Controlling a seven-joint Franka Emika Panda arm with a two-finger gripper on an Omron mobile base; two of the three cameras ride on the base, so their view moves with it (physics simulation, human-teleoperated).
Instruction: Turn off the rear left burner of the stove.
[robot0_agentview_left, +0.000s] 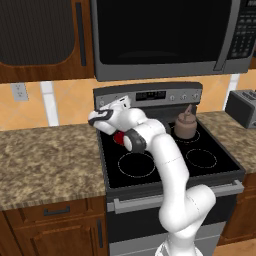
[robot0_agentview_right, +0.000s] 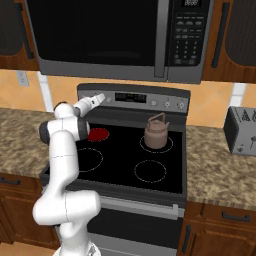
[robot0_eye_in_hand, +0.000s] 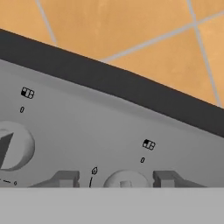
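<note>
The stove (robot0_agentview_left: 226, 165) (robot0_agentview_right: 122, 150) is a black glass-top range with a grey back panel (robot0_eye_in_hand: 87, 131). Its rear left burner (robot0_agentview_right: 98, 134) glows red; in the left base view my forearm covers most of that burner (robot0_agentview_left: 118, 139). My gripper (robot0_agentview_left: 106, 107) (robot0_agentview_right: 99, 98) (robot0_eye_in_hand: 116, 179) reaches up to the left end of the back panel. In the hand view a small round knob (robot0_eye_in_hand: 125, 179) sits between my fingertips (robot0_eye_in_hand: 65, 178) with a gap on each side. The gripper is open around it. A second knob (robot0_eye_in_hand: 13, 151) lies further left.
A brown kettle (robot0_agentview_left: 184, 125) (robot0_agentview_right: 156, 132) stands on the rear right ring. A black microwave (robot0_agentview_left: 165, 35) (robot0_agentview_right: 115, 35) hangs close above the panel. A toaster (robot0_agentview_left: 242, 107) (robot0_agentview_right: 242, 130) sits on the right granite counter (robot0_agentview_right: 215, 160). More counter (robot0_agentview_left: 45, 160) runs left.
</note>
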